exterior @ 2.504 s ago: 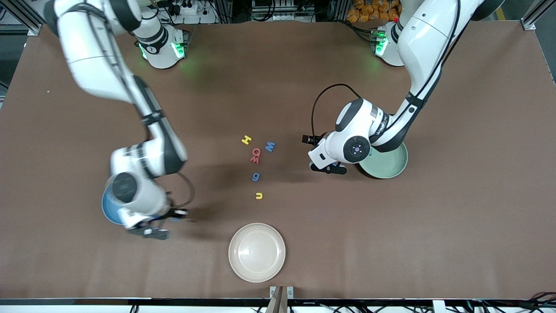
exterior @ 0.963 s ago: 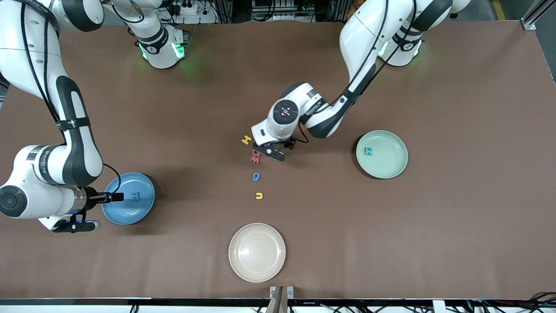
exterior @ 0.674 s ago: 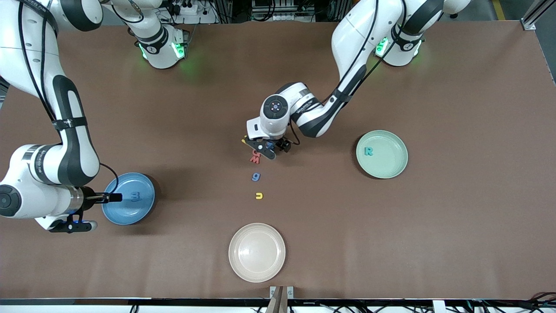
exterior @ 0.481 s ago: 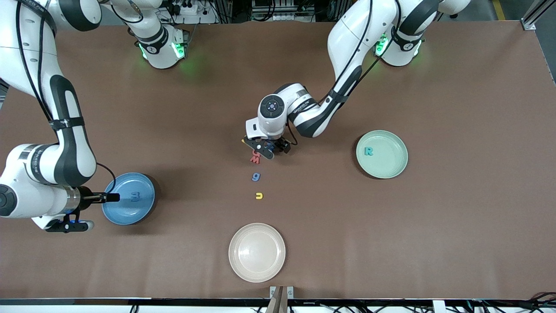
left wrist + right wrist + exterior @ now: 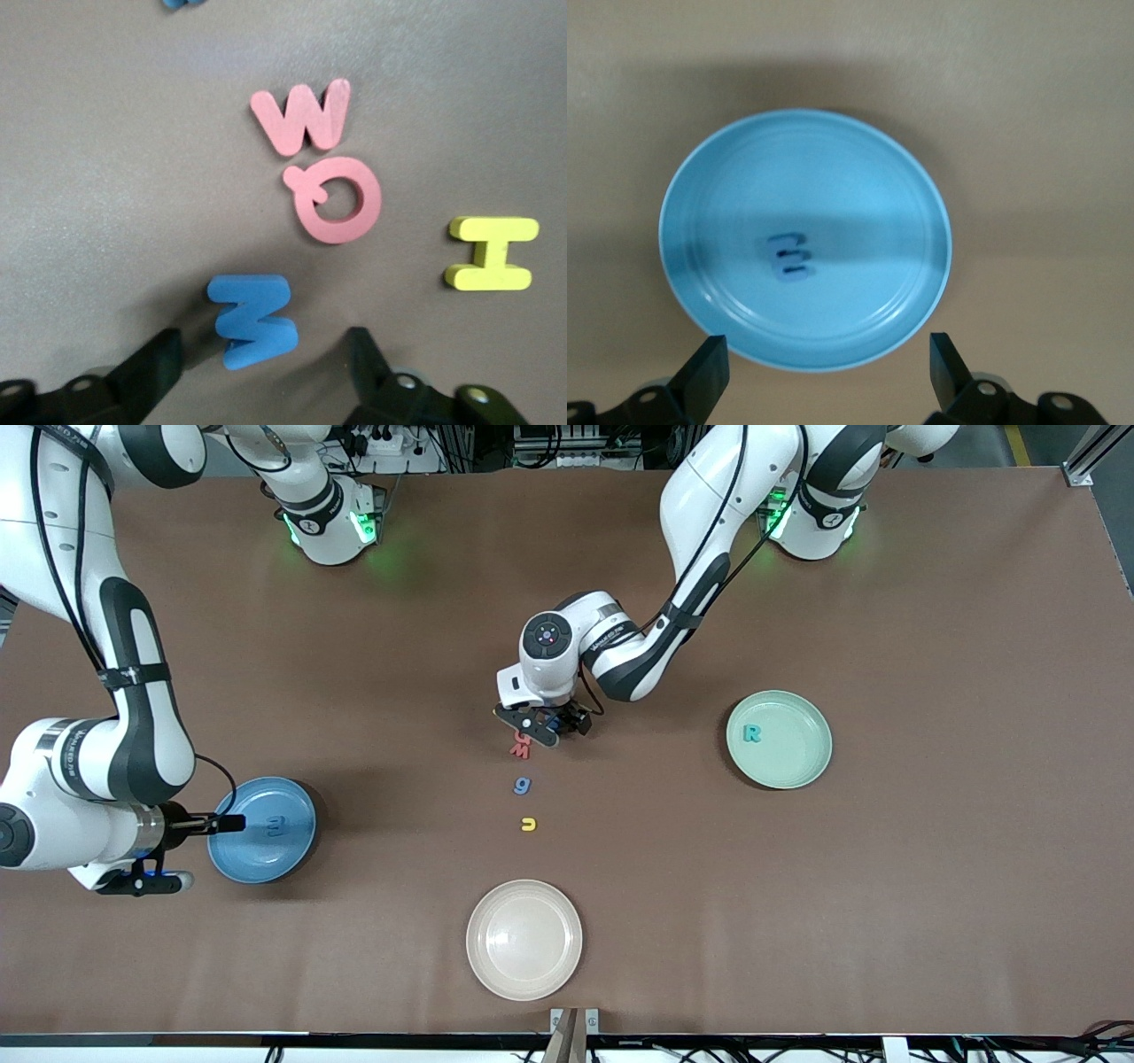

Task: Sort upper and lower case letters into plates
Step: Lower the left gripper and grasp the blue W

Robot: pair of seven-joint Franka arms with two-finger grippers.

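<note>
While left gripper [image 5: 266,354] fingers [image 5: 146,367] straddle flat zigzag blue letter [image 5: 252,320], matte tabletop [image 5: 106,195]

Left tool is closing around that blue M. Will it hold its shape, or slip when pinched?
The small flat blue foam-like letter M looks thick-edged and blocky, so probably stiff enough to pinch. It seems light, lying flat on the brown table, so it may skid if one finger touches first.

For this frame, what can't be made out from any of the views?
- Front view: the left gripper covers the yellow H, the blue letter and most of the red Q.
- Left wrist view: whether the jaws touch the blue letter; they are cut off at the frame edge.
- Right wrist view: the letter in the blue plate is blurred.
</note>
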